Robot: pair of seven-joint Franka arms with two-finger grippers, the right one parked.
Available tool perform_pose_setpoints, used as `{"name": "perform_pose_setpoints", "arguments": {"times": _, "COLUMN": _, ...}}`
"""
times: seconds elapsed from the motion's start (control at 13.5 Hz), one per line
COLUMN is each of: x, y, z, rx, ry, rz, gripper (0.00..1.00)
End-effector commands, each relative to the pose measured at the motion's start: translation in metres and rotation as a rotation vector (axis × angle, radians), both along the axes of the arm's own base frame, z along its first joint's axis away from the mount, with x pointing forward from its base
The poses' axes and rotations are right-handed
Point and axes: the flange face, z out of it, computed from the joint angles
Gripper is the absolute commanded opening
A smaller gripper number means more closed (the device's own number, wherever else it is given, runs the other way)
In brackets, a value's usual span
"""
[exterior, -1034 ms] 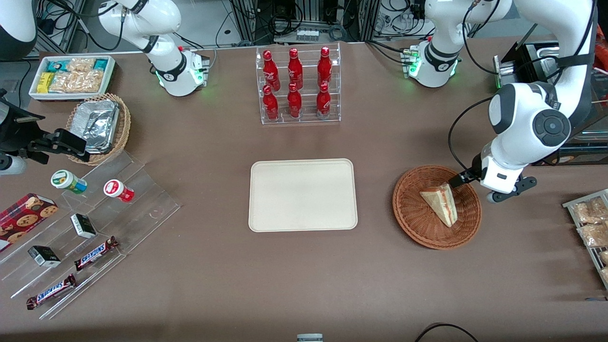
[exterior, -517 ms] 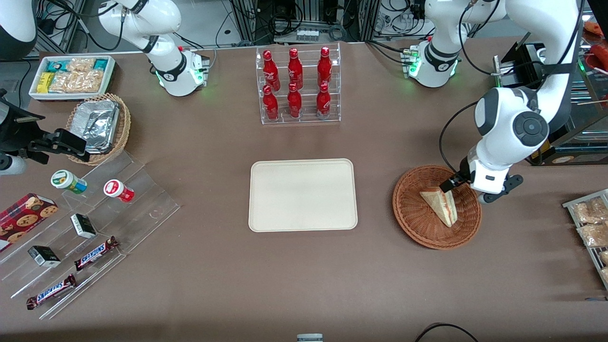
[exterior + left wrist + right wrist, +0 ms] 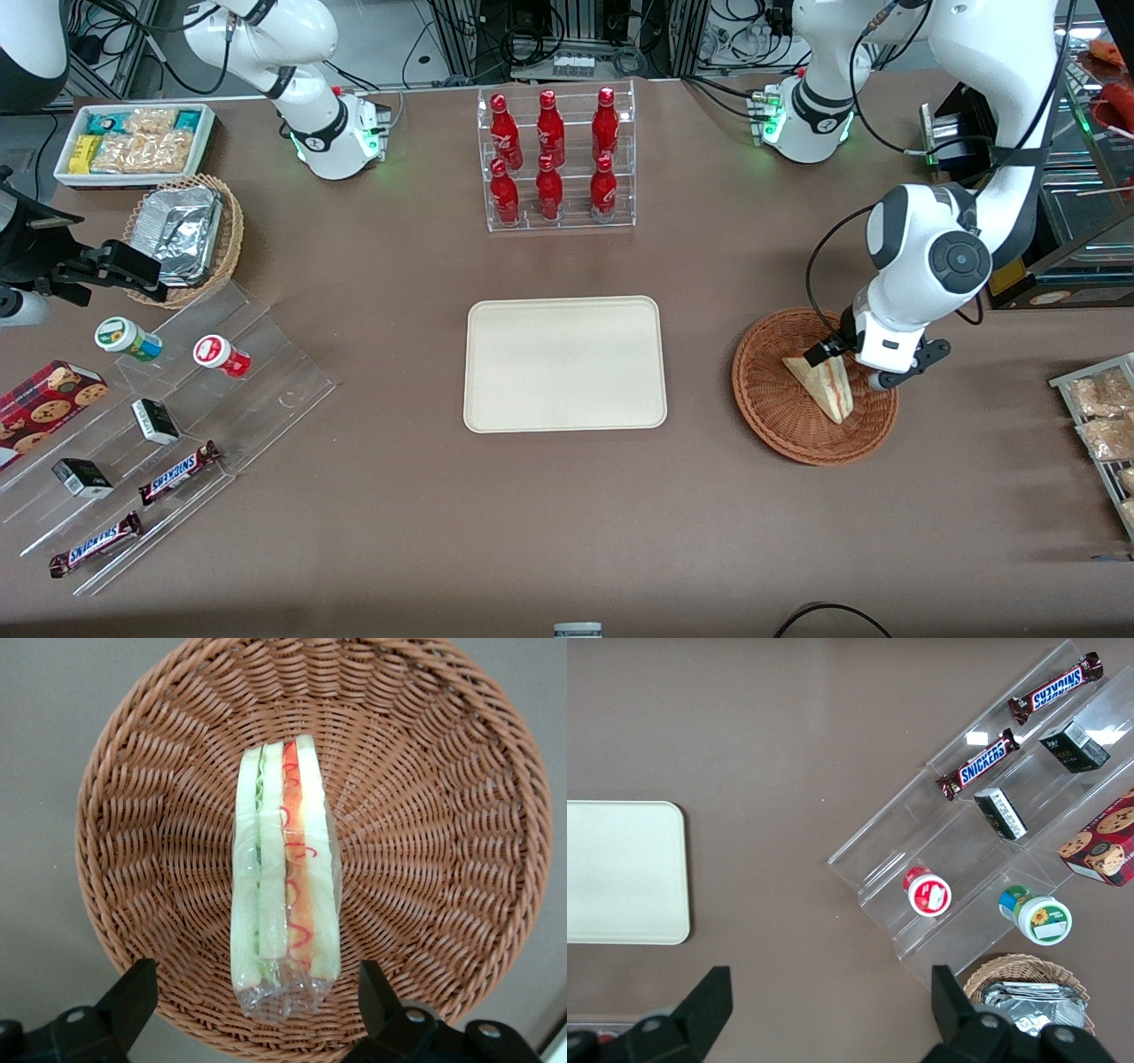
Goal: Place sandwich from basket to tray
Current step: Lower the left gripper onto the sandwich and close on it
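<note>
The sandwich [image 3: 830, 390], a clear-wrapped wedge with red, orange and green layers, lies in the reddish-brown wicker basket [image 3: 769, 400] toward the working arm's end of the table. My left gripper [image 3: 838, 358] hangs over the sandwich's end that is farther from the front camera. In the left wrist view the gripper [image 3: 257, 1003] is open, its two black fingers [image 3: 131, 997] standing on either side of the sandwich [image 3: 283, 877] above the basket [image 3: 425, 850], with a gap to the wrapper on each side. The cream-white tray [image 3: 565, 363] lies bare at mid-table.
A clear rack of red bottles [image 3: 555, 159] stands farther from the front camera than the tray. Packaged snacks on a rack [image 3: 1103, 416] lie at the working arm's table edge. Acrylic steps with candy bars [image 3: 177, 474] and a foil-filled tan basket [image 3: 184, 232] sit toward the parked arm's end.
My left arm has lowered over the basket, with a small shift toward the tray, bringing the open gripper closer to the sandwich's end. The sandwich and basket have not moved.
</note>
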Motion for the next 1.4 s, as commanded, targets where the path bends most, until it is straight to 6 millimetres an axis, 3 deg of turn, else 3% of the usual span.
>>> {"name": "perform_pose_setpoints", "arguments": {"times": 0.0, "x": 0.002, "y": -0.003, "z": -0.006, "rx": 0.002, "ry": -0.004, "rz": -0.022, "gripper": 1.00}}
{"name": "perform_pose_setpoints", "arguments": {"times": 0.3, "x": 0.005, "y": -0.002, "z": -0.014, "rx": 0.000, "ry": -0.013, "rz": -0.020, "gripper": 0.88}}
{"name": "perform_pose_setpoints", "arguments": {"times": 0.44, "x": 0.006, "y": -0.002, "z": -0.016, "rx": -0.001, "ry": -0.016, "rz": -0.016, "gripper": 0.78}}
{"name": "perform_pose_setpoints", "arguments": {"times": 0.52, "x": 0.006, "y": -0.002, "z": -0.016, "rx": -0.001, "ry": -0.016, "rz": -0.016, "gripper": 0.70}}
{"name": "perform_pose_setpoints", "arguments": {"times": 0.96, "x": 0.008, "y": 0.000, "z": -0.014, "rx": -0.002, "ry": -0.028, "rz": 0.002, "gripper": 0.02}}
{"name": "perform_pose_setpoints", "arguments": {"times": 1.33, "x": 0.013, "y": 0.000, "z": -0.004, "rx": -0.003, "ry": -0.040, "rz": -0.010, "gripper": 0.00}}
